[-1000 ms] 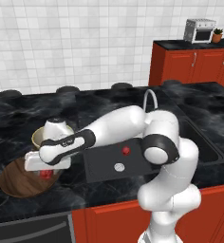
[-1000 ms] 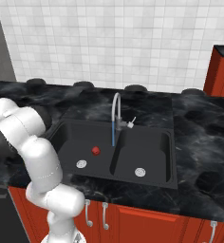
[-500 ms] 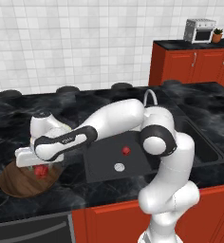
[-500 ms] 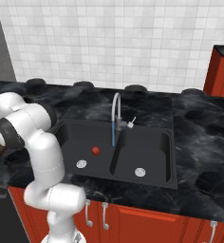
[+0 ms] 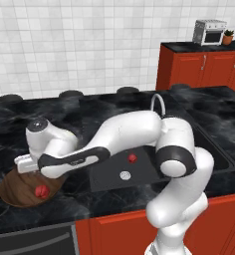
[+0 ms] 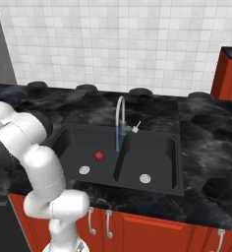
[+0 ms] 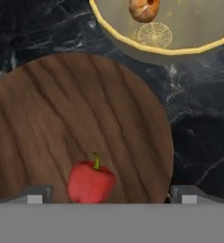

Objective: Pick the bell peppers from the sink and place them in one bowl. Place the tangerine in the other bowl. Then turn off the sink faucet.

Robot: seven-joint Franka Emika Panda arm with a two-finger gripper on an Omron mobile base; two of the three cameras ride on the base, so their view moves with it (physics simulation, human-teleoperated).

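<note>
My gripper point(image 7: 110, 195) hangs open just above the wide wooden bowl point(image 7: 61, 118), its fingertips point(image 7: 35, 194) spread wide. One red bell pepper point(image 7: 90, 182) lies loose in that bowl between them, seen again from the left base as the pepper point(image 5: 41, 191) in the bowl point(image 5: 17, 194) under the gripper point(image 5: 31, 170). The second bell pepper point(image 6: 99, 156) lies in the sink point(image 6: 69, 142) near the drain point(image 6: 84, 170). The tangerine point(image 7: 143, 9) sits in the cream-yellow bowl point(image 7: 190, 42). A blue stream runs from the faucet point(image 6: 120, 115).
A second basin point(image 6: 157, 157) lies right of the faucet. Dark stools point(image 6: 141, 91) line the back of the black counter. Red cabinets point(image 5: 199, 69) with a toaster oven point(image 5: 209, 31) stand at the far right. My arm point(image 5: 129, 134) stretches over the counter left of the sink.
The jaws have spread from partly open to wide open. The pepper they held over the wooden bowl has dropped into it.
</note>
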